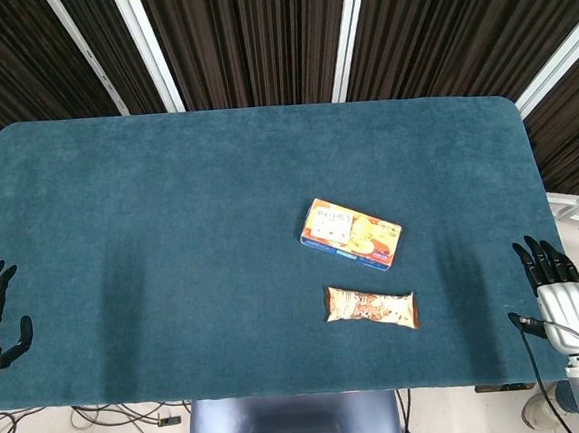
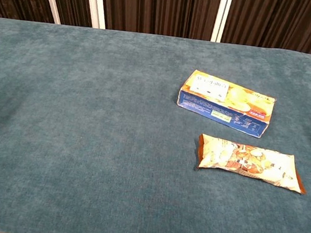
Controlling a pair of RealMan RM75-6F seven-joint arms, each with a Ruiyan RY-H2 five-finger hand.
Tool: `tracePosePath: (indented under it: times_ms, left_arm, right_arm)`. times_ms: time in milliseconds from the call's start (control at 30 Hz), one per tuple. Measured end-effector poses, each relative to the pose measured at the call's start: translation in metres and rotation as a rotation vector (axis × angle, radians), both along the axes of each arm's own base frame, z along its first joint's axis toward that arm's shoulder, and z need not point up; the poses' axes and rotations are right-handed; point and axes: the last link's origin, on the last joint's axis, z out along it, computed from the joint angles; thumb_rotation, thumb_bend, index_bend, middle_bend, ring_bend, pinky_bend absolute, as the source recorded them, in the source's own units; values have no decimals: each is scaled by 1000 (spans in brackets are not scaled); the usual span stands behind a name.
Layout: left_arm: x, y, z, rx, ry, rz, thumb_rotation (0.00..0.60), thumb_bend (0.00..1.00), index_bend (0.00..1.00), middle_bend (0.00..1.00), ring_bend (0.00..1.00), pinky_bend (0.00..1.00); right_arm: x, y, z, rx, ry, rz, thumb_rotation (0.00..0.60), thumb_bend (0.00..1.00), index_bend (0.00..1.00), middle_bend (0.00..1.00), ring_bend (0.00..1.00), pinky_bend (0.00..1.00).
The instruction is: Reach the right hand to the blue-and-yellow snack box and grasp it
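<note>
Fingers (image 1: 539, 257) of the right hand (image 1: 562, 295) are spreading released, holding nothing, with the blue-and-yellow snack box (image 1: 351, 234) lying on the counter (image 1: 171, 236) well apart to their left.

I see a table (image 1: 171, 236) covered in matt, napped teal cloth. The box (image 1: 351, 234) looks like smooth printed cardboard; the wrapper (image 1: 371, 307) is glossy, crinkled film. My right hand (image 1: 559, 291) has pale plastic and black fingers.
</note>
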Motion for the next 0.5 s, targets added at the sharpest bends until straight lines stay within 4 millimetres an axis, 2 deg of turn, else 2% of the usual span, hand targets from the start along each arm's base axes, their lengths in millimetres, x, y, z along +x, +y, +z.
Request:
tracePosePath:
  times_ms: [300, 500]
  left_arm:
    - [0, 0, -1, -6, -6, 2, 600, 526, 30, 0, 7, 8]
    - [2, 1, -3, -15, -14, -1, 600, 526, 30, 0, 7, 9]
  right_arm:
    - [-3, -2, -2, 25, -23, -29, 600, 25, 0, 1, 38, 153]
    - [-4, -9, -5, 96, -106, -73, 600, 0, 0, 0, 24, 153]
